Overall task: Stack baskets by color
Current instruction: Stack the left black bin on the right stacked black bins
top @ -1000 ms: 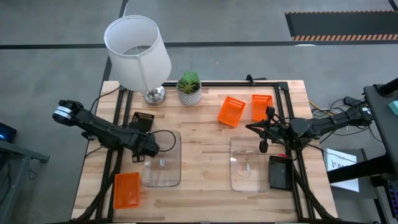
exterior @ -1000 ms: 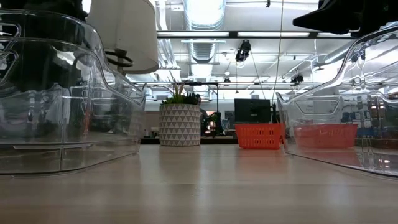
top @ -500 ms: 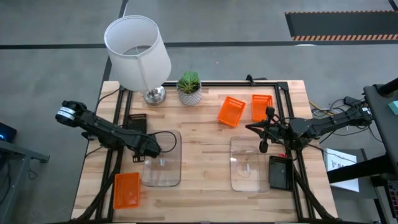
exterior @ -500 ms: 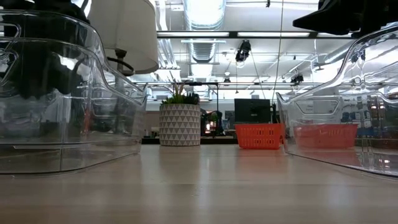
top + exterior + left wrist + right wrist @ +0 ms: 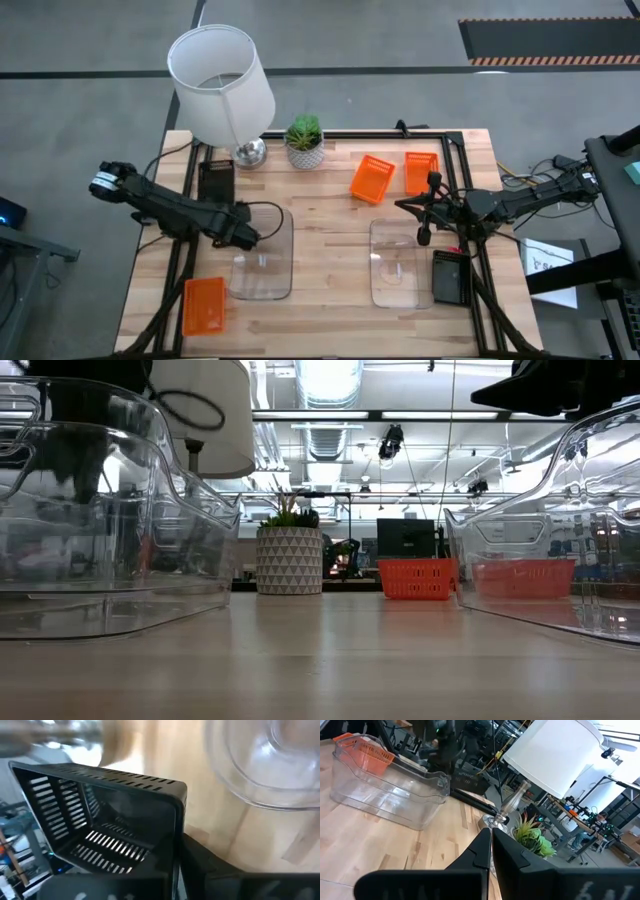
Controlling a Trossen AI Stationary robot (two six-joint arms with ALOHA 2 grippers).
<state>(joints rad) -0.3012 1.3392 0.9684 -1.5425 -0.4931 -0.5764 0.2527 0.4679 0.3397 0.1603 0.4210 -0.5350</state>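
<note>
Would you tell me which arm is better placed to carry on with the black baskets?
Left: the left gripper is shut on a black basket; the right gripper hangs shut and empty.

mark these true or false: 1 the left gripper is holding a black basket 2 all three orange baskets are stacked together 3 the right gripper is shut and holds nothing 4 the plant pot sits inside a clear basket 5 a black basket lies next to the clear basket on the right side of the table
1. True. The left gripper is shut on the rim of a black basket.
2. False. Two orange baskets lie apart near the table's far edge, and a third orange basket is at the near left corner.
3. True. The right gripper is shut, with nothing between its fingers.
4. False. The plant pot stands on the bare table beside the lamp.
5. True. A second black basket lies beside the right clear basket.
</note>
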